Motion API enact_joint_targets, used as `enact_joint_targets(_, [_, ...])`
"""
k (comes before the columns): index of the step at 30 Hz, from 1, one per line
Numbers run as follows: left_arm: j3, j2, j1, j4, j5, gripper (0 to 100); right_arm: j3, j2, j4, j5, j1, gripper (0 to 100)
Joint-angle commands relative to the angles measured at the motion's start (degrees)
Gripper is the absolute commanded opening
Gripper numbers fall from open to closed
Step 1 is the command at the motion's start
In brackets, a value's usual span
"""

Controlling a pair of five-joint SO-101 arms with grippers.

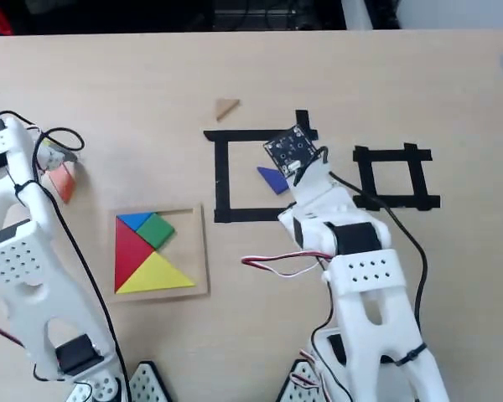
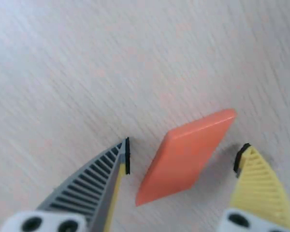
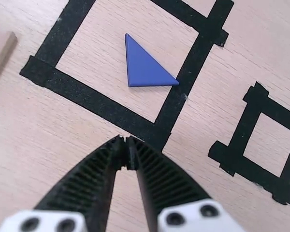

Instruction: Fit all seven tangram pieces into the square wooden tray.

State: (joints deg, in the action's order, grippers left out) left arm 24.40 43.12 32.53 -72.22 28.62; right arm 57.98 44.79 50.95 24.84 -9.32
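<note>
The left gripper is wide open, one fingertip on each side of the orange parallelogram, which lies flat on the table to the far left of the square wooden tray. The tray holds a red triangle, yellow triangle, green square and light-blue triangle. The right gripper is closed on nothing, over the near edge of the black tape square that encloses the dark-blue triangle, right of the tray.

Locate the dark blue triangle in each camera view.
High view: dark blue triangle inside the larger black tape square, right of its middle.
Right wrist view: triangle inside the same square, beyond the shut right gripper.
Left wrist view: orange piece instead.
Shared landmark: the tape square.
</note>
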Motion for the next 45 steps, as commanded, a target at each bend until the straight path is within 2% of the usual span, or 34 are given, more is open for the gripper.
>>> enact_joint_targets(1, [8.04,2.46,-1.63,-6.59,-3.78,35,-0.13,0.66,-0.62,0.09,-0.62,1.1])
enact_joint_targets(7, [12.53,6.33,-1.27,-7.82,0.0,35,-0.13,0.66,-0.62,0.09,-0.62,1.1])
enact_joint_targets(12, [13.14,7.12,-1.27,-7.82,-2.81,34,-0.13,0.66,-0.62,0.09,-0.53,1.1])
enact_joint_targets(18, [12.7,7.12,-0.84,-7.82,-9.32,26,-0.13,0.66,-0.62,0.09,-0.53,1.1])
enact_joint_targets(25, [12.62,7.3,1.54,-7.82,-14.07,25,-0.04,0.66,-0.62,0.09,-0.53,1.1])
enact_joint_targets(36, [11.3,7.3,1.27,-8.35,-14.42,25,0.48,0.92,-0.62,0.09,-0.53,1.1])
enact_joint_targets(45, [11.65,7.3,1.19,-8.09,-14.42,6,0.48,0.92,-0.62,0.09,-0.53,1.1])
